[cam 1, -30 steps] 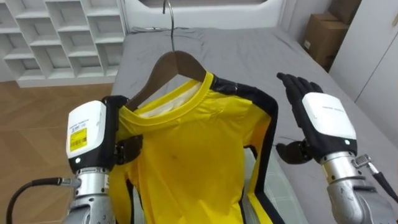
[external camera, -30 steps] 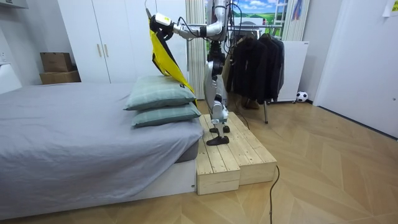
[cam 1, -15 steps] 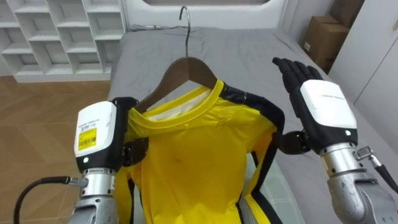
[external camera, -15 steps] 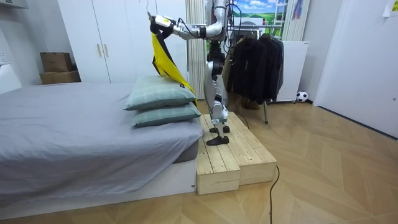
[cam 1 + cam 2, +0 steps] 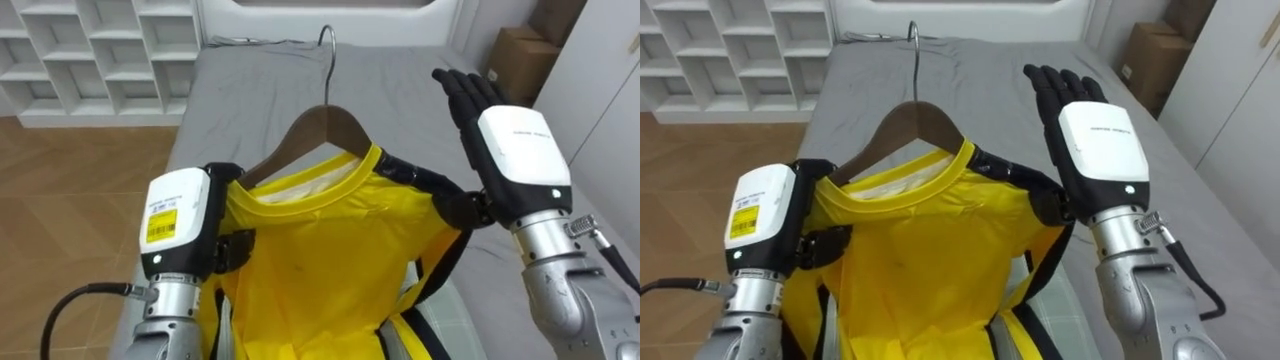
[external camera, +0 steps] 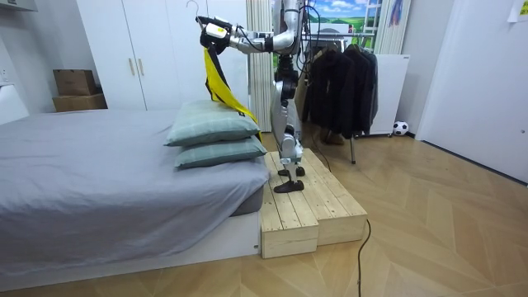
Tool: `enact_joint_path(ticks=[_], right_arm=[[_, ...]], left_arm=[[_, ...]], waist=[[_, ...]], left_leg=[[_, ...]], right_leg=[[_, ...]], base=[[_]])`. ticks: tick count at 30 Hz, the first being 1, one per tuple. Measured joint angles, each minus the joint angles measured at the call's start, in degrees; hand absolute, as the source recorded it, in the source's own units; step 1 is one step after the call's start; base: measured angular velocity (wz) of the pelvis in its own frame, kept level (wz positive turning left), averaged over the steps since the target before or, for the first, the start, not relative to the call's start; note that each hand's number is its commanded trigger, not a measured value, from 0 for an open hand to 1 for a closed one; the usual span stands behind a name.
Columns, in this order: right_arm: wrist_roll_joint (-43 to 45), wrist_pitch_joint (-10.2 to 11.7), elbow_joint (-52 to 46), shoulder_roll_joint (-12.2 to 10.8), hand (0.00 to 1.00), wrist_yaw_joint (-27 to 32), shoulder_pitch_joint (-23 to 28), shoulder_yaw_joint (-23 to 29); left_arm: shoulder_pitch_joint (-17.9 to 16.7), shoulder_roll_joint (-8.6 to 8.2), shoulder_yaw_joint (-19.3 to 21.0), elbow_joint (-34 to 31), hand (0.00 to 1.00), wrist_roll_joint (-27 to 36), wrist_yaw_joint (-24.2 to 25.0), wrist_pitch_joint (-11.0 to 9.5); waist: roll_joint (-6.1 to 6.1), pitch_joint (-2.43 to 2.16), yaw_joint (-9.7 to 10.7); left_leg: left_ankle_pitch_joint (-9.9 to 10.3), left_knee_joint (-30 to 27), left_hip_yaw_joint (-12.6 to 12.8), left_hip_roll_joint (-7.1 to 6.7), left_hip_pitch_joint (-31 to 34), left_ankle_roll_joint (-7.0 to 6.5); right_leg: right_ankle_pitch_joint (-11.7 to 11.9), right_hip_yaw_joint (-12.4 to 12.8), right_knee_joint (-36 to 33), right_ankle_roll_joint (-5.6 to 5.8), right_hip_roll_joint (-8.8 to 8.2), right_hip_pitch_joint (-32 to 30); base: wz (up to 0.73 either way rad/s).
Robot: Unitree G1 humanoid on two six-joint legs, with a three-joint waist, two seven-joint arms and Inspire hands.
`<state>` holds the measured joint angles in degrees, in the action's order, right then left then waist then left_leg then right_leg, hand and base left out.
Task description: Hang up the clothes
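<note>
A yellow shirt (image 5: 320, 270) with black trim hangs on a brown wooden hanger (image 5: 322, 122) whose metal hook (image 5: 327, 40) points up. My left hand (image 5: 180, 225) is at the shirt's left shoulder, fingers curled round that end of the hanger and the cloth. My right hand (image 5: 515, 150) stands at the shirt's right shoulder with straight fingers pointing up, its thumb against the black trim. In the room view I stand on a wooden platform (image 6: 305, 206) beside the bed, both arms stretched out with the shirt (image 6: 216, 78) held above the pillows (image 6: 214, 124).
A grey bed (image 5: 400, 90) lies below the shirt. White cubby shelves (image 5: 90, 50) stand at the far left and a cardboard box (image 5: 515, 55) at the far right. Behind me a clothes rack (image 6: 338, 82) carries dark garments.
The hanger and shirt have sunk slightly and shifted right in the eye view. My right hand has risen slightly beside the shirt's right shoulder, and it is still open.
</note>
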<state>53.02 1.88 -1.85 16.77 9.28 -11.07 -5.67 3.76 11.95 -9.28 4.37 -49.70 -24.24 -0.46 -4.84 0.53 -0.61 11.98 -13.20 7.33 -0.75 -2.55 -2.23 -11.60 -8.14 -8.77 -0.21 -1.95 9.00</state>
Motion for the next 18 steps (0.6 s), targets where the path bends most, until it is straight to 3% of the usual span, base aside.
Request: enact_joint_path(ticks=[18], right_arm=[[0.15, -0.04, 0.01, -0.02, 0.0, 0.28, -0.05, -1.25]], left_arm=[[0.02, 0.33, -1.08, -4.02, 1.0, -1.21, 0.07, -0.08]], waist=[[0.04, 0.0, 0.16]], left_leg=[[0.0, 0.0, -0.34, 0.01, 0.22, 0.01]], right_leg=[[0.0, -0.6, 0.09, 0.0, 0.04, 0.09]], base=[[0.0]])
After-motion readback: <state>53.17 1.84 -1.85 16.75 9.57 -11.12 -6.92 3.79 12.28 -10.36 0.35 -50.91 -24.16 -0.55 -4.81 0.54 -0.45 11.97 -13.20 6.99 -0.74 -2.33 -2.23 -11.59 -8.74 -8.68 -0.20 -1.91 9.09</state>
